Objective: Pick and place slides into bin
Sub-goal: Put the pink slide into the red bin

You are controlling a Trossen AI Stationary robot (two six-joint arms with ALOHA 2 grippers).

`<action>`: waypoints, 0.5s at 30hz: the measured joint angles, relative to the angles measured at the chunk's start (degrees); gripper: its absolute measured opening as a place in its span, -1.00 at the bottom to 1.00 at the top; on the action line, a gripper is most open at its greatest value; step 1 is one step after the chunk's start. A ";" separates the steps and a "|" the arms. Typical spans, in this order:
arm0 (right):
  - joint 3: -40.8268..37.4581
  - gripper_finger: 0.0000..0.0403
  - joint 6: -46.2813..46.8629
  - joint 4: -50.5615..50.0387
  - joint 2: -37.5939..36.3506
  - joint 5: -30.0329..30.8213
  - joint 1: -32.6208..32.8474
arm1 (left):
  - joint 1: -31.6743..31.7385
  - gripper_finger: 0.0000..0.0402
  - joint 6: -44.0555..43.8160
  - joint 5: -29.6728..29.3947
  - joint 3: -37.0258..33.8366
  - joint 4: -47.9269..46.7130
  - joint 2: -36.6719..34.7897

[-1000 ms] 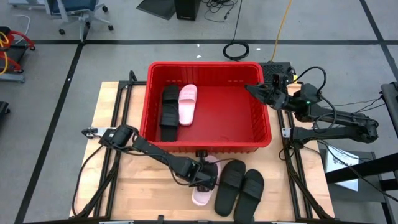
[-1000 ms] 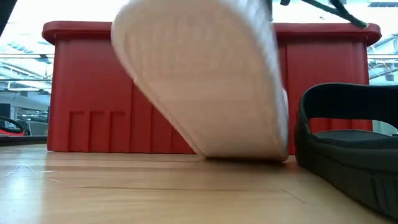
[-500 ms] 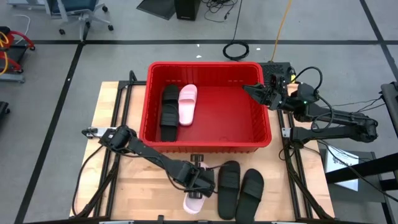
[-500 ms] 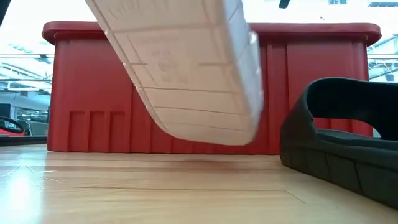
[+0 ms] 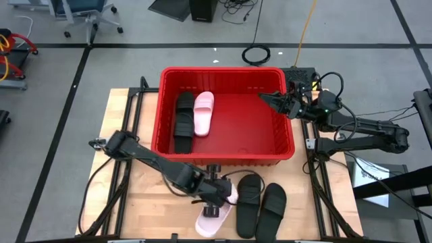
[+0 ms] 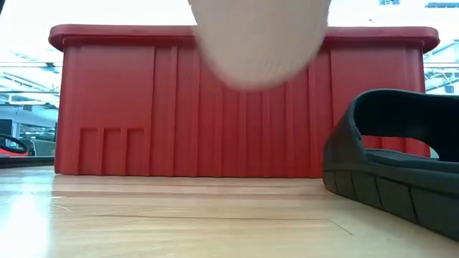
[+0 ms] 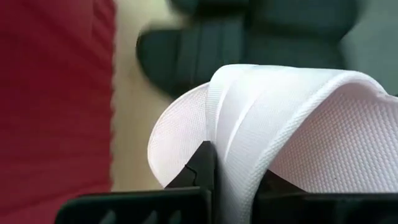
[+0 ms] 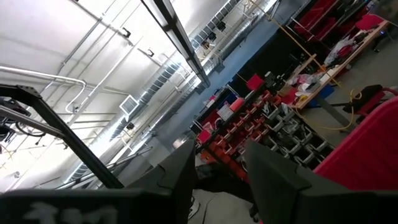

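Since a second ago, the pink slide [image 5: 214,214] is raised off the counter [image 5: 135,202] and drawn toward its near edge; in the low view its pale sole now hangs clear above the wood, where before it was touching down. The left claw [image 5: 213,196] is closed on this slide: in the left wrist view the white strap [image 7: 292,130] is seen pinched by a dark finger [image 7: 202,167]. The right claw [image 5: 270,100] is parked over the bin's right rim, its fingers apart and nothing held between them.

Inside the bin [image 5: 226,158], one black slide [image 5: 183,123] and one pink slide [image 5: 203,113] are already laid side by side near the left wall. Two black slides [image 5: 260,206] are left on the counter in front of the bin, just beside the lifted one. Only five slides can be made out in the high view.

The step in hand is judged to be the lift of the third slide. Next, more height is needed, since the slide hangs below the thick rim, and then a carry over the front wall before the grip is released above bare bin floor. Care is called for so that the dangling sole is not caught on the rim and the neighbouring black slide is not dragged along.
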 joint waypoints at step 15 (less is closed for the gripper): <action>0.00 -0.36 -0.50 0.33 0.09 0.14 0.00 | 2.53 -0.91 10.60 -13.31 0.04 26.89 -19.35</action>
